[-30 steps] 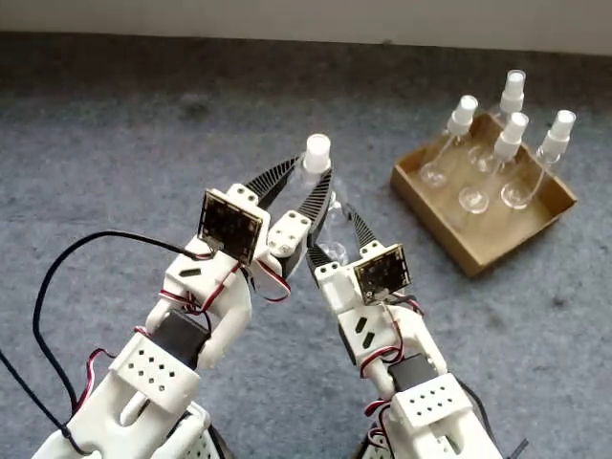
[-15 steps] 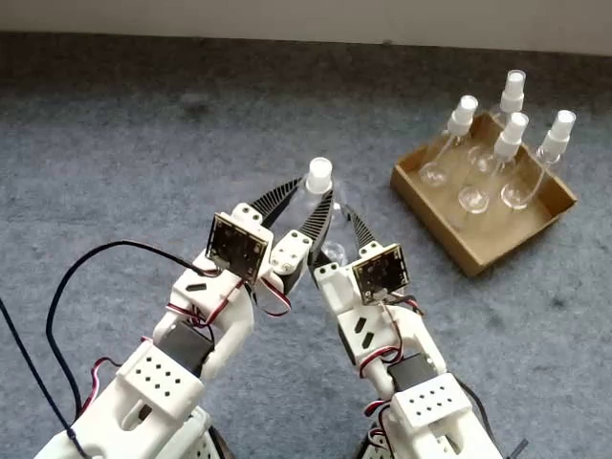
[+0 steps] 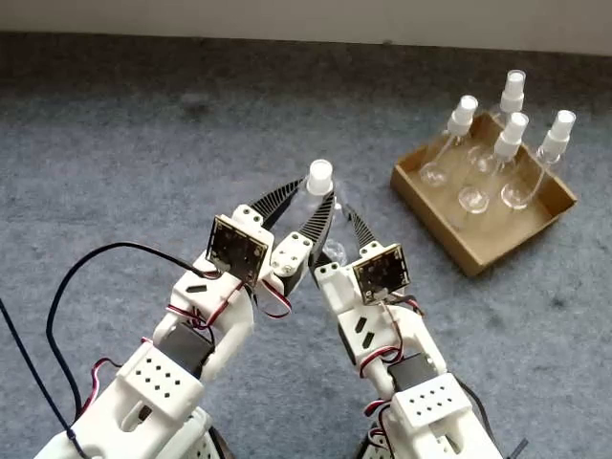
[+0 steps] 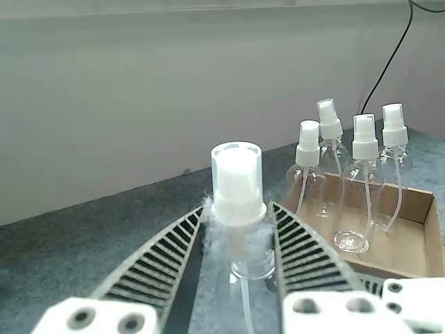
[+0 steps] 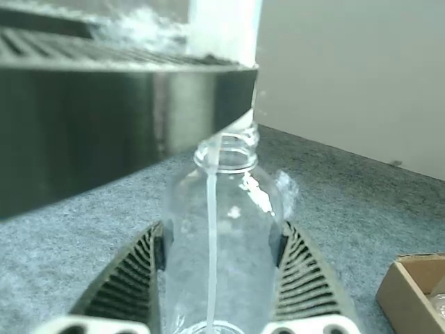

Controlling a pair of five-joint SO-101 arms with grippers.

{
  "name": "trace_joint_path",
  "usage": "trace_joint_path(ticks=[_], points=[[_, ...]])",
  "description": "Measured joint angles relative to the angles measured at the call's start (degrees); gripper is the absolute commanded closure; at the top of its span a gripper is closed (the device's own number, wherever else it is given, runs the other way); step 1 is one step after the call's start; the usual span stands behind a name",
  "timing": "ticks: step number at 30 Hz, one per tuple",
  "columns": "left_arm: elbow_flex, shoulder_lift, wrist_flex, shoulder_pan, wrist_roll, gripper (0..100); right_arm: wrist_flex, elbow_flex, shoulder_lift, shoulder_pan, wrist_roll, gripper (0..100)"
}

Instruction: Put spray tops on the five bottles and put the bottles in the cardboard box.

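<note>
— Where is your bottle?
— Your right jaws grip the clear bottle between the two arms. Your left jaws are clamped on the spray top, with its tube down inside the bottle.
— And the others?
— Four capped bottles stand in the cardboard box on the table, well apart

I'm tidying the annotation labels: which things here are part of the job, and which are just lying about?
Job: spray top in left gripper; bottle in right gripper; four capped bottles; cardboard box.
Lying about: black cable; grey carpet.
</note>
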Motion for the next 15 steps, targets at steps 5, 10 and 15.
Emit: trace_joint_path(ticks=[5, 10, 15], points=[[-0.79, 0.18, 0.18, 0.09, 0.00, 97, 0.00, 0.00, 0.00, 0.09, -0.09, 99.0], [-0.97, 0.18, 0.26, 1.05, 0.09, 97, 0.00, 0.00, 0.00, 0.00, -0.09, 99.0], [-0.97, 0.18, 0.26, 2.11, 0.00, 97, 0.00, 0.00, 0.00, 0.09, -0.09, 99.0]])
